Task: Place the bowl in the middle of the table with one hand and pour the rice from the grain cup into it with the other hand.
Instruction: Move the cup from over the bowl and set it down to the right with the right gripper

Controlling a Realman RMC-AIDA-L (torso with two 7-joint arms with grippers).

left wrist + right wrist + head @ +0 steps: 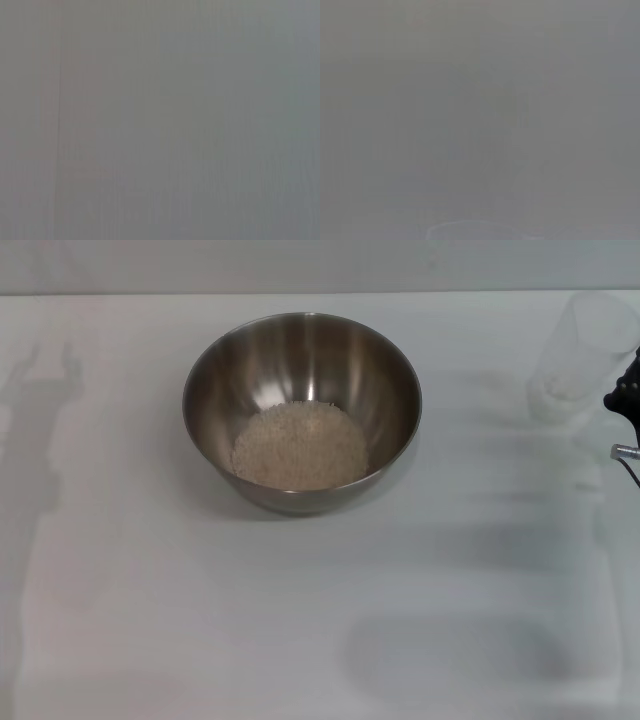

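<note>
Bench (120,620) first on my feed, white and broad. Bowl (301,410) sits mid-bench holding the rice (300,446). Grain cup (585,355) stands near the right edge, beside my right end effector (625,390); whether it's spread or pinching, I cannot tell.

back wall (320,265) | pale, plain | behind the far edge

**Soft light on the head view, wrist views grey and empty**

The head view is evenly bright but a little hazy. The table (150,640) carries faint, wide shadows at the left edge and lower right. The bowl (210,390) shows soft reflections inside, no hard glare. Both wrist views are a flat grey blur; nothing there can be recognised.
</note>
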